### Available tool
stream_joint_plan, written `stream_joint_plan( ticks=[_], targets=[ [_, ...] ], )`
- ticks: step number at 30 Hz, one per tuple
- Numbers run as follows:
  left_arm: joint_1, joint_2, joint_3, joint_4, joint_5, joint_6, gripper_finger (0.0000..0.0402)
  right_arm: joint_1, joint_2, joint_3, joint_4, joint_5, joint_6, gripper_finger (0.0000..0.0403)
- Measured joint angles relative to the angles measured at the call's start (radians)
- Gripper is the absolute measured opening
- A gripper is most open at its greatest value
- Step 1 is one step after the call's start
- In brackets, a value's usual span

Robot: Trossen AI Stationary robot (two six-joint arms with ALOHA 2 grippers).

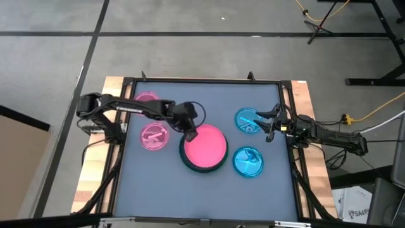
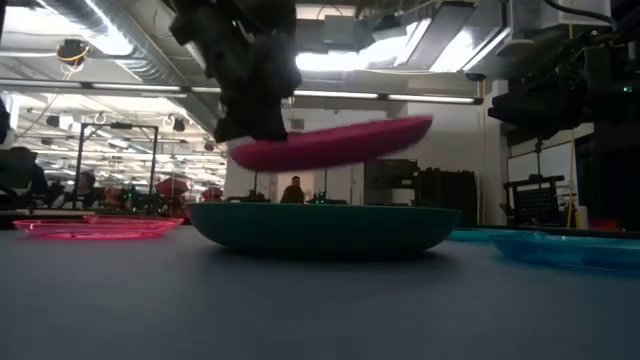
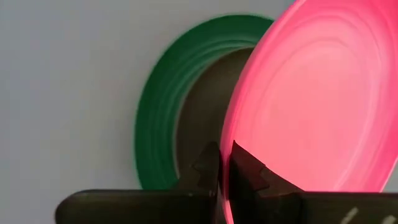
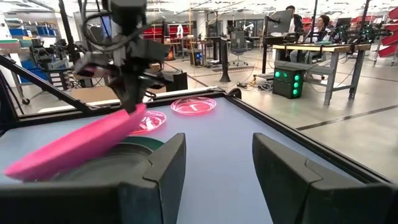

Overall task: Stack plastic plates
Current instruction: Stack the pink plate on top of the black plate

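Observation:
My left gripper (image 1: 190, 132) is shut on the medium pink plate (image 1: 207, 147) and holds it above the large dark green plate (image 1: 187, 162) at the table's middle. In the left wrist view a grey plate (image 3: 199, 118) shows inside the green plate (image 3: 158, 93). Two small translucent pink plates (image 1: 147, 99) (image 1: 155, 136) lie flat on the left. Two small translucent blue plates (image 1: 248, 120) (image 1: 249, 161) lie flat on the right. My right gripper (image 4: 217, 174) is open and hovers beside the far blue plate, touching nothing. My left gripper pinches the pink plate's rim (image 3: 225, 163) at its left edge between the two fingers (image 3: 208, 169), one on each face. The fingers come from above and the left, pointing down. The plate (image 2: 330, 143) is lifted clear of the green plate (image 2: 320, 228) and tilted, with its free right side higher.
A raised dark frame (image 1: 202, 80) borders the grey-blue table top (image 1: 158, 183). Bare table lies along the near edge and between the plates. The right arm (image 1: 329, 136) reaches in from the right edge. People and benches show in the room beyond.

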Motion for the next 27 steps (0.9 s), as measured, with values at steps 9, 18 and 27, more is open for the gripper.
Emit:
stream_joint_plan(
  ticks=[9,18,27],
  targets=[
    [0.041,0.108,0.008,0.003,0.044,0.051,0.0007,0.000,0.000,0.000,0.003,0.001,0.000,0.0177],
    [0.041,0.158,0.008,0.003,0.049,0.101,0.0007,0.000,0.000,0.001,0.005,0.001,0.000,0.0177],
    [0.050,0.163,0.008,-0.002,0.043,0.140,0.0025,0.000,0.000,0.002,-0.005,0.000,0.000,0.0177]
  ],
)
